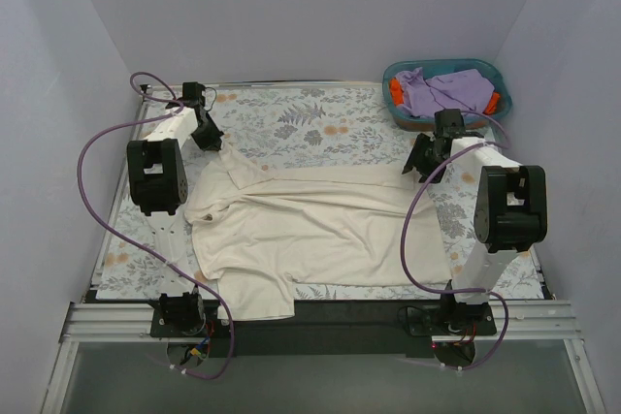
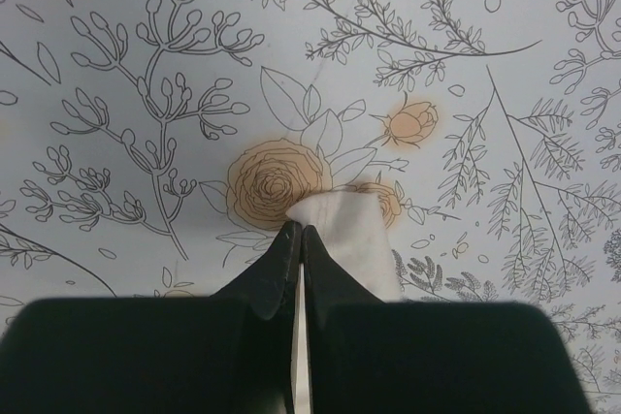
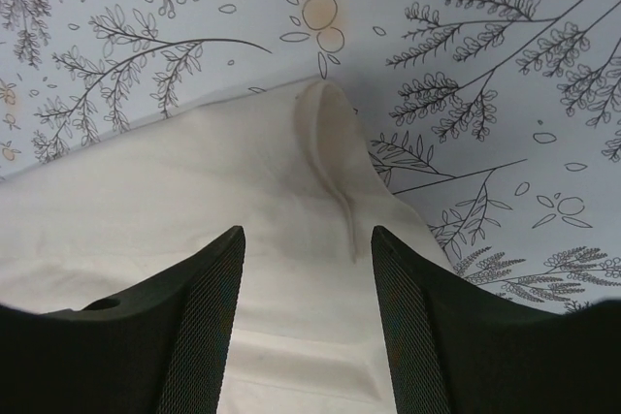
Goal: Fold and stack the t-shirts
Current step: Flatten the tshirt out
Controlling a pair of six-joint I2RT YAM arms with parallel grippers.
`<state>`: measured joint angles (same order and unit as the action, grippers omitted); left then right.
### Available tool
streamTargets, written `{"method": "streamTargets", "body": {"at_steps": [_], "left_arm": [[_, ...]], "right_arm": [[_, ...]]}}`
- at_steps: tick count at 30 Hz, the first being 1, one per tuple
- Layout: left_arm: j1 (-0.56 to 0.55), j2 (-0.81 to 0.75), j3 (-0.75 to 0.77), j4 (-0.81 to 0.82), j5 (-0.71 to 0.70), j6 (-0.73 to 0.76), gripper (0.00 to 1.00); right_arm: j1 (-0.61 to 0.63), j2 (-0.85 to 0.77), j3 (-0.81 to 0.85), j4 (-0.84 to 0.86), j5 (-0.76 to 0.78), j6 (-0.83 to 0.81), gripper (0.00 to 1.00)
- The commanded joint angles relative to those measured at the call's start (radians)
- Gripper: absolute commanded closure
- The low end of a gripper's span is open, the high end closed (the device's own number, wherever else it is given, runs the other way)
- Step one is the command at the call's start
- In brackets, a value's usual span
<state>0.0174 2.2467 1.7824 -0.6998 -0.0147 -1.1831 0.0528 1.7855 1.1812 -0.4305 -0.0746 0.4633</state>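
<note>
Large cream t-shirt (image 1: 310,230) spread mostly flat, wrinkled, across floral tabletop (image 1: 320,123), near-left part over front edge. Crumpled lavender shirt (image 1: 446,92) and orange shirt (image 1: 396,94) in teal basket (image 1: 490,73), far right corner.

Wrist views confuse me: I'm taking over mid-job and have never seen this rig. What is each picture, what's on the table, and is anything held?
The overhead picture shows the left arm and right arm, bolted at the near table edge. A large cream cloth t-shirt lies spread on the floral-printed table cover; a teal plastic basket in the far right corner holds a lavender-purple garment and an orange-red garment. The other two come from wrist cameras. The left gripper is shut on a shirt corner. The right gripper is open above another shirt edge, holding nothing.
</note>
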Motion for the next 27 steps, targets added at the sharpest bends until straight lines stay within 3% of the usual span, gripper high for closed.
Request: {"method": "streamTargets", "body": {"at_steps": [1, 15, 19, 27], "left_arm": [[-0.004, -0.096, 0.017, -0.035, 0.013, -0.012, 1.0], [-0.004, -0.11, 0.037, -0.052, 0.013, -0.019, 1.0], [-0.004, -0.113, 0.037, -0.055, 0.013, -0.021, 1.0], [-0.004, -0.105, 0.113, -0.089, 0.042, -0.047, 1.0]], "right_arm": [[-0.005, -0.006, -0.028, 0.029, -0.02, 0.047, 0.48], [-0.007, 0.028, -0.057, 0.041, -0.102, 0.064, 0.53], [-0.005, 0.026, -0.052, 0.041, -0.106, 0.064, 0.58], [-0.007, 0.012, 0.018, 0.035, -0.103, 0.049, 0.95]]}}
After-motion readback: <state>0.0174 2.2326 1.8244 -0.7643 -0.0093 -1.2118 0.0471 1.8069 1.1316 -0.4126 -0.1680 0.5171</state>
